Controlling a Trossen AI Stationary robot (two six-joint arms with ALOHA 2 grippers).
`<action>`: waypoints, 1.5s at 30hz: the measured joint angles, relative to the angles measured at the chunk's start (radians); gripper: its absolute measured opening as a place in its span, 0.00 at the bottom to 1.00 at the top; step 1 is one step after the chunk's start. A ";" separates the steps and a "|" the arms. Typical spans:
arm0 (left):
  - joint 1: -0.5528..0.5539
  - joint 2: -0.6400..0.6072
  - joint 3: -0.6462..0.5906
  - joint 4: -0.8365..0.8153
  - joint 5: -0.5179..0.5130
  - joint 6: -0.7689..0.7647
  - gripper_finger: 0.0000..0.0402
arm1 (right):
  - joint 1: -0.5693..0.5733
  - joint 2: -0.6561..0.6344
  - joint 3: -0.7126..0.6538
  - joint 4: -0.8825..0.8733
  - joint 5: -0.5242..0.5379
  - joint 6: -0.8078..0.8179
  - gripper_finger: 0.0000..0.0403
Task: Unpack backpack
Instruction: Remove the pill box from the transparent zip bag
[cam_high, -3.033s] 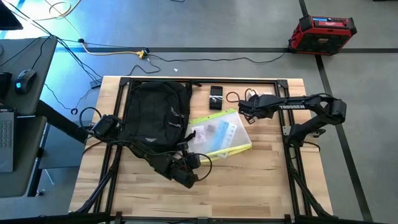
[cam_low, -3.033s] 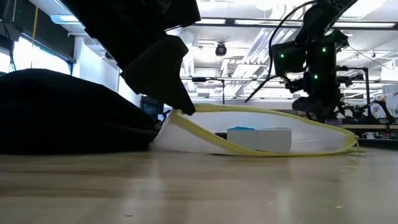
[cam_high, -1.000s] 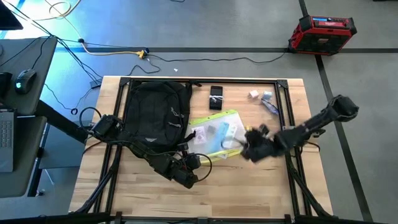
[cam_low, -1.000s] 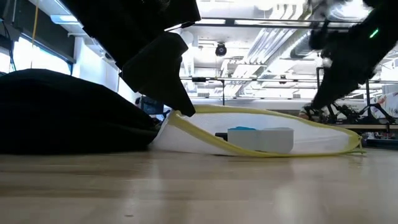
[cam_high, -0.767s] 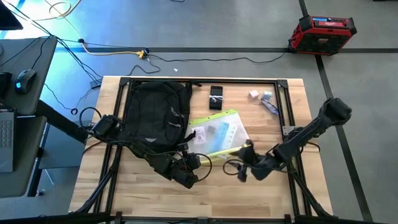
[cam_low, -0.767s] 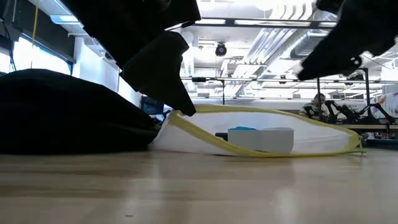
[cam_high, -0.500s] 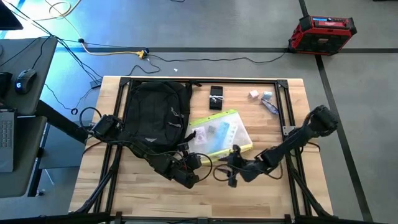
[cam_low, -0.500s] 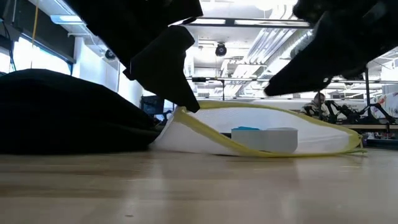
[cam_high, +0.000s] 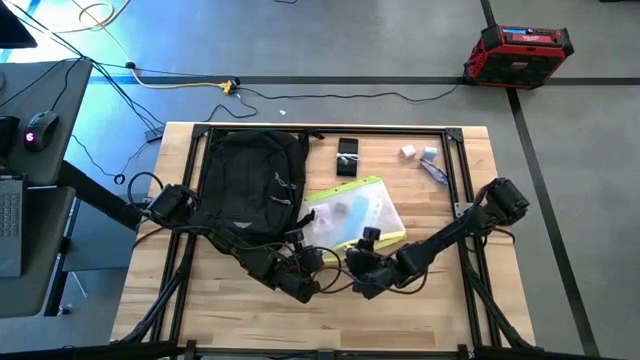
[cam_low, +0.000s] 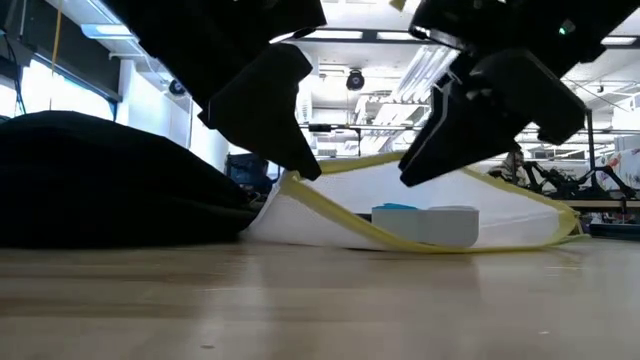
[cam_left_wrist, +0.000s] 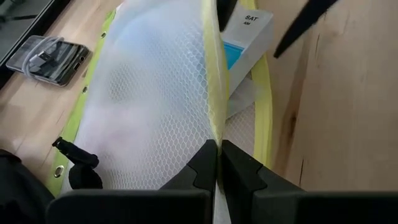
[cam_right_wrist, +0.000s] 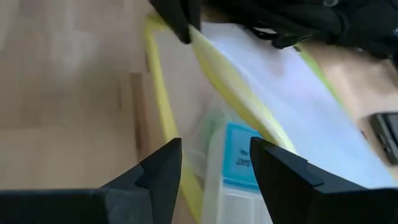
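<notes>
The black backpack (cam_high: 250, 180) lies flat on the table's left half. Beside it lies a white mesh pouch (cam_high: 350, 212) with yellow trim, its mouth toward the near edge, and inside it a white box with a blue label (cam_right_wrist: 239, 155). My left gripper (cam_high: 306, 262) is shut on the pouch's upper lip. My right gripper (cam_high: 354, 270) hangs open just outside the mouth, slanting down toward the box and touching nothing. My left gripper pinches the yellow upper lip of the pouch's mouth (cam_left_wrist: 216, 134) between its two fingers, near the mouth's backpack-side corner (cam_low: 290, 182). The fingers slant down from the near left. The lip is held raised off the table, while the lower lip (cam_low: 400, 243) lies on the wood.
A dark phone-like item (cam_high: 347, 155) and some small white and blue items (cam_high: 422, 157) lie near the far edge. A red case (cam_high: 517, 52) stands on the floor beyond the table. Bare wood spans the near edge and the right side.
My right gripper has swept from the pouch's right side toward the near edge and then left, rolling, and now hangs at the pouch's mouth. My left gripper has kept its hold, and the raised lip sits slightly higher.
</notes>
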 joint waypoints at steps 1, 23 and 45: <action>0.000 0.000 0.000 0.000 0.000 0.002 0.00 | -0.005 0.000 -0.002 -0.016 -0.001 0.014 0.44; -0.001 0.000 0.000 -0.005 0.001 0.001 0.00 | -0.135 0.000 -0.005 -0.124 -0.231 0.070 0.68; 0.015 0.000 0.000 -0.047 -0.002 -0.061 0.00 | 0.117 -0.002 0.034 -0.211 -0.261 0.065 0.68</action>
